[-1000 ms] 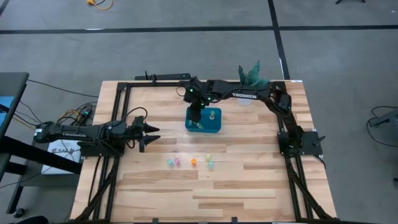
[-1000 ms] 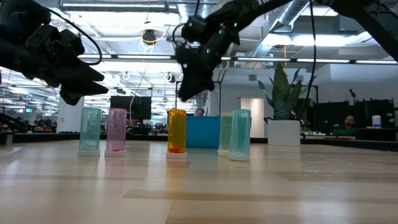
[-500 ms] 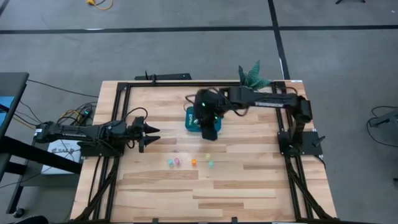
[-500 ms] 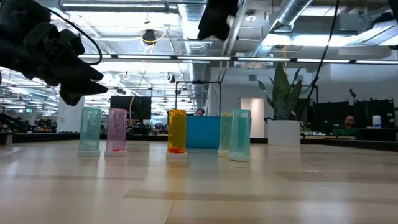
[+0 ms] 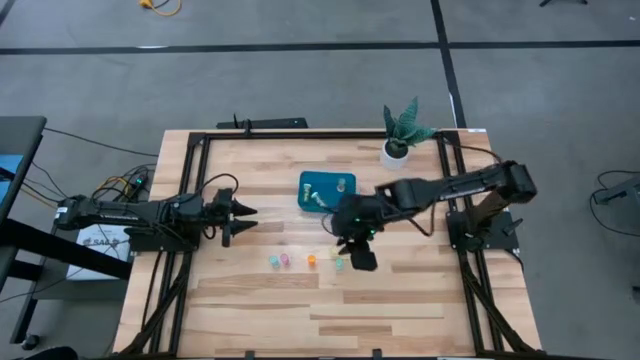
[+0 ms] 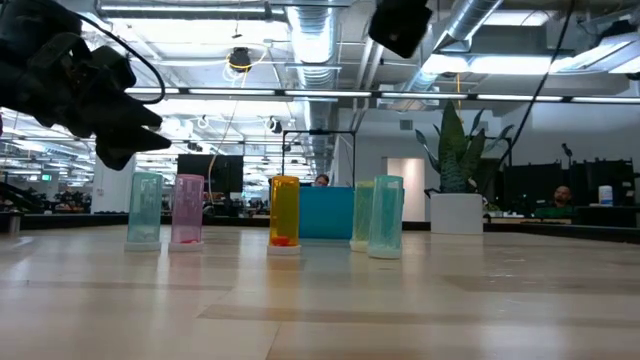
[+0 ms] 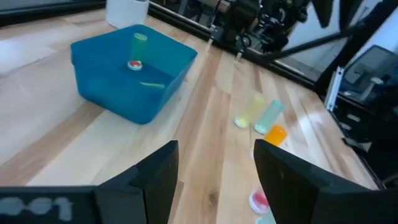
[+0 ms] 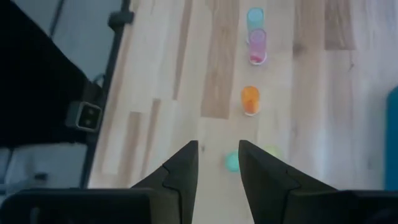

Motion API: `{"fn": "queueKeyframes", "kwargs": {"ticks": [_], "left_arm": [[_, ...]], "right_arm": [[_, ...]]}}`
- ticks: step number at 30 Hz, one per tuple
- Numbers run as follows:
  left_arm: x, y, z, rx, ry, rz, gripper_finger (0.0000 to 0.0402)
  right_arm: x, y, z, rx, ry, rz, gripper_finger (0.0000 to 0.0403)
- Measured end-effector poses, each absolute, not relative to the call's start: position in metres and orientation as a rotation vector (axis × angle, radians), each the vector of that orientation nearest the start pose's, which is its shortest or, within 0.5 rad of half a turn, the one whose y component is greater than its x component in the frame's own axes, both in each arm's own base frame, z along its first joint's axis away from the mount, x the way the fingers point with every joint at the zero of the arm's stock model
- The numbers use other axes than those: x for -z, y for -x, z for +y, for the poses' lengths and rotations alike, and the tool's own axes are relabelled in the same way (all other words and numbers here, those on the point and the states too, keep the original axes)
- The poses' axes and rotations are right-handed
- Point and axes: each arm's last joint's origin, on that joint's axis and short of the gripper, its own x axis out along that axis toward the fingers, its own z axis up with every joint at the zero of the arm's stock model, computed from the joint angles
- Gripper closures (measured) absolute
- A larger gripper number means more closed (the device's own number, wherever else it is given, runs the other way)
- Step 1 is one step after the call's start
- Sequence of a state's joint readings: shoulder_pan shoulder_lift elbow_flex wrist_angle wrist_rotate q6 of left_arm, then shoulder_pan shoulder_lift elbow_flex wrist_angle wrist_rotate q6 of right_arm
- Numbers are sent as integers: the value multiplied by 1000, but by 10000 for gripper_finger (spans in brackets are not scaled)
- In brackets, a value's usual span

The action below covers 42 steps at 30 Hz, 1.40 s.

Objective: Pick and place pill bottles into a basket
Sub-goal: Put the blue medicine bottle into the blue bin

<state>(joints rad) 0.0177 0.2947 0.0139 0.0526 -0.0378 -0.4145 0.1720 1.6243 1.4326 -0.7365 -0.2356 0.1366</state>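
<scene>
Five pill bottles stand upright in a row on the table: blue [image 5: 272,261], pink [image 5: 285,260], orange [image 5: 311,260], pale yellow [image 5: 335,253] and green [image 5: 339,263]. The teal basket [image 5: 312,203] lies behind them with a few small bottles inside [image 7: 138,43]. My right gripper [image 5: 359,258] is open and empty, high above the table [image 6: 400,25], just right of the green bottle [image 8: 232,162]. My left gripper [image 5: 245,212] is open and empty above the table's left part, pointing toward the basket [image 7: 106,87].
A white pot with a green plant [image 5: 398,150] stands at the far right corner, behind the basket. A dark frame [image 5: 200,140] runs round the table's edges. Bare wood lies between the bottle row and the near edge [image 5: 330,320].
My right gripper has risen out of the basket and swung toward the table's near edge. It now hangs high over the right end of the bottle row. The bottles on the table have not moved.
</scene>
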Motion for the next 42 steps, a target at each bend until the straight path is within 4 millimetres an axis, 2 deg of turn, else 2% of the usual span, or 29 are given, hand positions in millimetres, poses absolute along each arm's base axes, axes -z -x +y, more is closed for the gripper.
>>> {"fn": "queueKeyframes", "kwargs": {"ticks": [5,11,18,22,29,36,42], "left_arm": [[-154,-114,3,-101,441,194,203],[-153,-114,3,-114,516,205,203],[-153,-114,5,-192,569,184,203],[-154,-113,7,-247,566,166,203],[-151,-112,8,-316,634,170,203],[-151,-112,8,-324,696,164,203],[-151,-112,8,-328,705,166,203]], "right_arm": [[-284,-315,70,-298,-234,879,296],[-244,-288,82,-270,-264,899,296],[-202,-283,94,-280,-257,876,296],[-187,-280,94,-326,-253,834,296],[-158,-262,86,-240,-210,874,296],[-149,-248,88,-144,-240,845,296],[-167,-234,103,-74,-181,727,296]]}}
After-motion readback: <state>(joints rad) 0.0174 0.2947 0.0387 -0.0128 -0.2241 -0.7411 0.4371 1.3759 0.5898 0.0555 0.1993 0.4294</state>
